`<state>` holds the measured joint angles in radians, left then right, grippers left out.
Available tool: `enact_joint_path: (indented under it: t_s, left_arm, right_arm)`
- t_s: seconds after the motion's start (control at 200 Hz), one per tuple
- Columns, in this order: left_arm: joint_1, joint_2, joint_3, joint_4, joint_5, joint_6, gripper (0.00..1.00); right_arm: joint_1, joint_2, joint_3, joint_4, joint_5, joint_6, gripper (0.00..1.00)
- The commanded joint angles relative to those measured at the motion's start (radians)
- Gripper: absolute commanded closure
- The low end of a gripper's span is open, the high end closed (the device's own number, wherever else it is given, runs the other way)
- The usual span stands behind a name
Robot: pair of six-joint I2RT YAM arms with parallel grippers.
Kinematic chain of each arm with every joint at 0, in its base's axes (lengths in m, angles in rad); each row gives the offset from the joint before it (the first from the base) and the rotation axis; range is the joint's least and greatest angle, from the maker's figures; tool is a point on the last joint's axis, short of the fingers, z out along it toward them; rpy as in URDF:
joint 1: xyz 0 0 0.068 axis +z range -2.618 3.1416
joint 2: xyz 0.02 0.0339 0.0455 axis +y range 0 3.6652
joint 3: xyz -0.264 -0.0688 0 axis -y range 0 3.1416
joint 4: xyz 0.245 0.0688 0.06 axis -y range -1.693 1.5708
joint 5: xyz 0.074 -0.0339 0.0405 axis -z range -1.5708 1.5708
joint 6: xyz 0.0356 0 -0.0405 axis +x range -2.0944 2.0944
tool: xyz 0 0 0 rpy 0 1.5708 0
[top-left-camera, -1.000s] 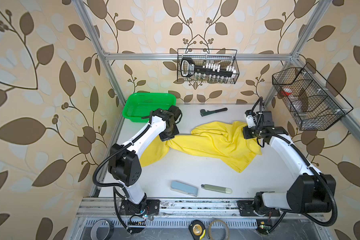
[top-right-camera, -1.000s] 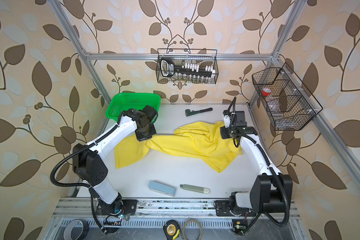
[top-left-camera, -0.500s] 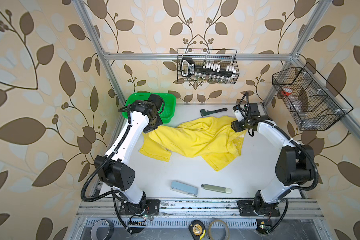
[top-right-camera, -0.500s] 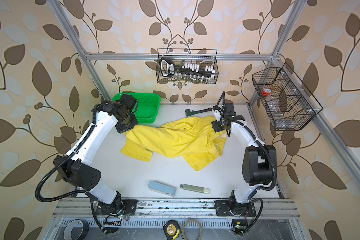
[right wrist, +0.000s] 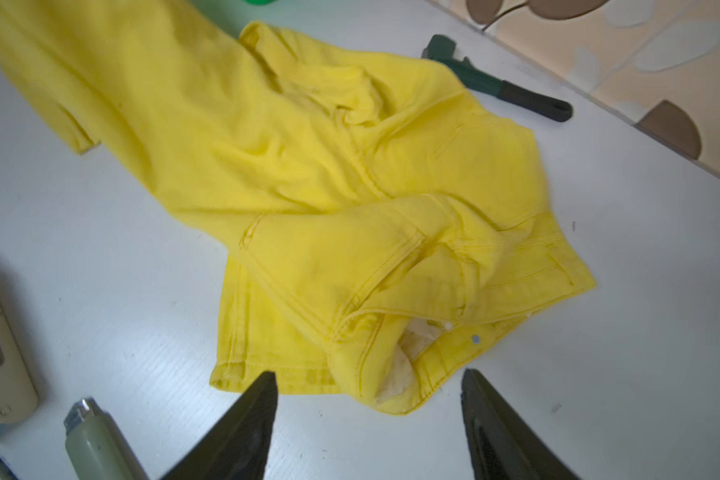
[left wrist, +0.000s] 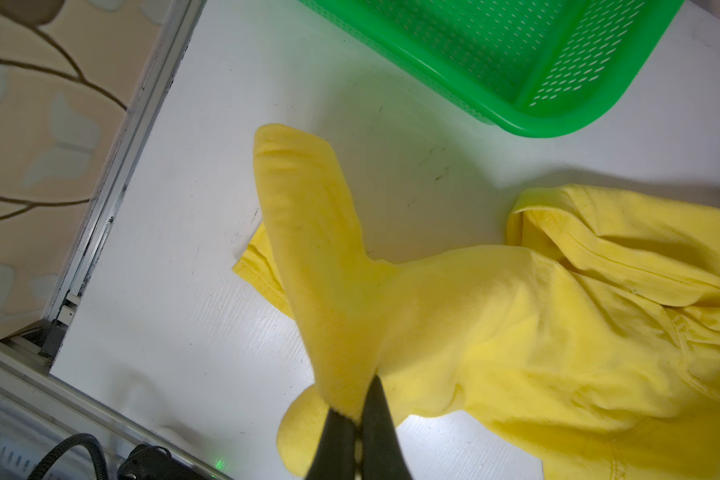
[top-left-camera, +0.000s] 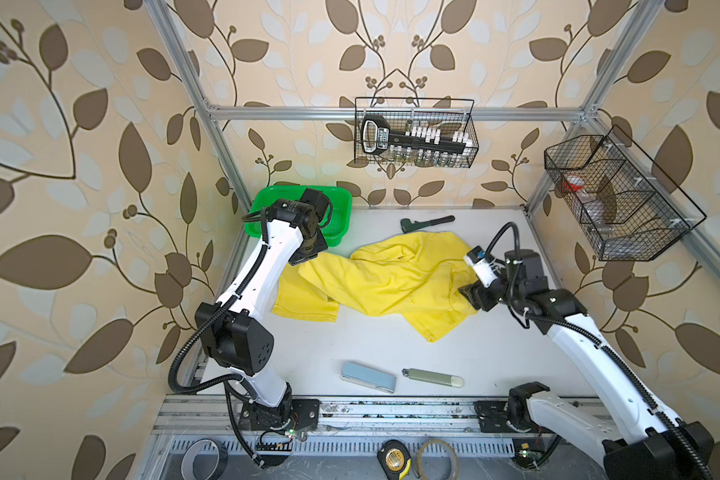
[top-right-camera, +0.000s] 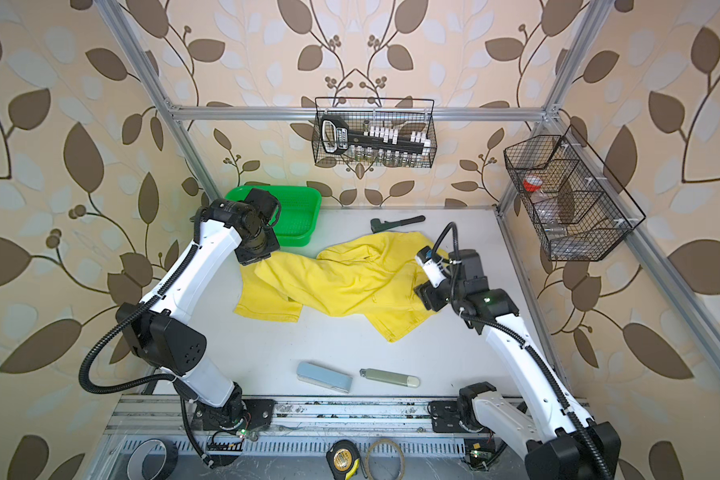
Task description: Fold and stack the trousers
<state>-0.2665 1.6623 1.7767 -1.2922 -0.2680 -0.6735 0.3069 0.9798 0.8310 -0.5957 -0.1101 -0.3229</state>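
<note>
from my station i see the trousers (top-left-camera: pixel 391 282) lying in a crumpled heap across the back half of the white table (top-left-camera: pixel 371 345), between the two arms, in both top views. they are bright yellow, soft and thoroughly rumpled, not folded in any neat way. the left gripper (left wrist: pixel 356 399) is clenched on a bunch of the cloth at the trousers' left end, just in front of the green basket (top-left-camera: pixel 338 232); in the left wrist view the yellow cloth rises to the dark fingers (left wrist: pixel 378 424) in a taut ridge and is pinched tight between them. below that lifted part one leg end (top-left-camera: pixel 304 307) lies flat on the table beside the left arm, its stitched hem showing. the other leg end (top-left-camera: pixel 433 332) points toward the front edge. the right gripper (right wrist: pixel 368 374) is released, its jaws spread wide and holding nothing, hanging just by the waist end of the trousers on the right side. there i can make out the waistband turned over on itself, double rows of stitching, a small metal snap (right wrist: pixel 476 338) and a bit of pale pocket lining (right wrist: pixel 404 365) peeking out. a dark wrench (top-left-camera: pixel 427 223) lies on the table just beyond the heap, near the back wall; i cannot tell whether it touches the cloth.
</note>
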Motion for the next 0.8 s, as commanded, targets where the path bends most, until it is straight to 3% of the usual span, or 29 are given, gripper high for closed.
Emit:
enact_joint_path:
  t_s: [0.0, 0.145, 0.26, 0.415, 0.46, 0.67, 0.795]
  left_arm:
    - [0.015, 0.0, -0.008, 0.013, -0.001, 0.019, 1.0]
    - [0.018, -0.007, -0.038, 0.029, 0.003, 0.025, 1.0]
    - [0.019, -0.018, -0.063, 0.04, 0.005, 0.025, 1.0]
    - [0.022, -0.036, -0.096, 0.059, 0.004, 0.016, 1.0]
    - [0.023, -0.038, -0.099, 0.058, 0.0, 0.015, 1.0]
    - [0.035, -0.045, -0.09, 0.039, -0.036, 0.039, 1.0]
    - [0.039, -0.053, -0.065, 0.017, -0.073, 0.054, 1.0]
  right_arm:
    - [0.133, -0.03, -0.135, 0.081, 0.251, -0.13, 0.28]
    - [0.164, 0.026, -0.222, 0.222, 0.394, -0.186, 0.27]
    - [0.164, 0.112, -0.227, 0.29, 0.406, -0.16, 0.27]
    - [0.173, 0.195, -0.243, 0.347, 0.334, -0.154, 0.33]
    - [0.174, 0.21, -0.245, 0.343, 0.337, -0.145, 0.41]
    - [0.082, 0.123, -0.216, 0.274, 0.297, -0.092, 0.99]
    - [-0.006, 0.003, -0.178, 0.245, 0.18, -0.022, 1.0]
